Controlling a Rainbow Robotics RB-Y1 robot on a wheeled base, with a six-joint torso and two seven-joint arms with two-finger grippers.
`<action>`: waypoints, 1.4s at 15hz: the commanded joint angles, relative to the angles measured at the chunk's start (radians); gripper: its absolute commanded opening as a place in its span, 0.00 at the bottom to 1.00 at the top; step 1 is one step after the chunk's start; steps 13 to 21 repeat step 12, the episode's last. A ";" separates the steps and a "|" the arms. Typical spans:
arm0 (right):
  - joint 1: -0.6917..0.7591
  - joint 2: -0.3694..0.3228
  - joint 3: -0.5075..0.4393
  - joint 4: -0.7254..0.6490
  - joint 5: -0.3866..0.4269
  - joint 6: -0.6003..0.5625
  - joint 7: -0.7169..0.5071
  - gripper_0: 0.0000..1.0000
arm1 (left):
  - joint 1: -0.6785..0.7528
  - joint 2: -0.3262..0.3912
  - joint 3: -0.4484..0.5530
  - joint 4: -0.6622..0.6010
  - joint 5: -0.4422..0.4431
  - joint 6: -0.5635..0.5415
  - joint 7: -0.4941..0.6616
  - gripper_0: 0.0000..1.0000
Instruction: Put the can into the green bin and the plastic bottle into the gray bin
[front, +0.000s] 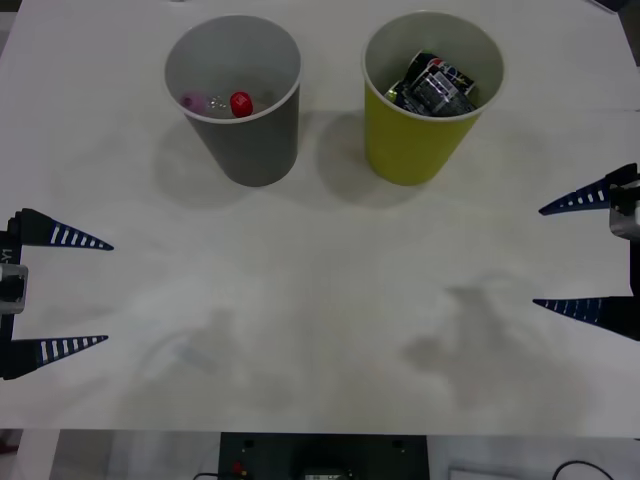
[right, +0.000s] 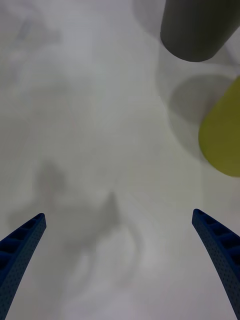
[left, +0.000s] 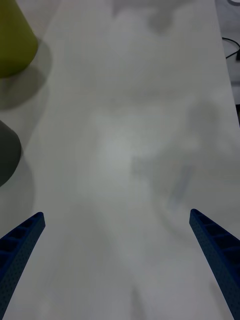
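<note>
The gray bin (front: 240, 120) stands upright at the back left of the white table, and the plastic bottle (front: 240, 103), red cap up, lies inside it. To its right stands the green bin (front: 428, 120), holding a dark crushed can (front: 437, 88). My left gripper (front: 88, 292) hovers open over the table's left edge, nothing between its fingers. At the right edge my right gripper (front: 555, 255) is open and empty too. Both bins also show in the right wrist view, gray bin (right: 197, 30) and green bin (right: 222, 135), and in the left wrist view, green bin (left: 15, 42) and gray bin (left: 7, 152).
A pink-capped clear bottle (front: 195, 102) lies beside the red-capped one inside the gray bin. The white table (front: 320, 330) stretches bare between the grippers. Cables and dark equipment sit below the table's front edge (front: 320, 460).
</note>
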 joint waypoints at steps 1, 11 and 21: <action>0.016 0.000 -0.002 0.046 -0.003 0.012 0.023 1.00 | 0.000 0.000 0.000 0.000 0.000 0.000 0.000 1.00; 0.016 0.000 -0.006 0.152 -0.072 0.021 0.031 1.00 | 0.000 0.000 0.000 0.000 0.000 0.000 0.000 1.00; 0.016 0.000 -0.006 0.152 -0.072 0.021 0.031 1.00 | 0.000 0.000 0.000 0.000 0.000 0.000 0.000 1.00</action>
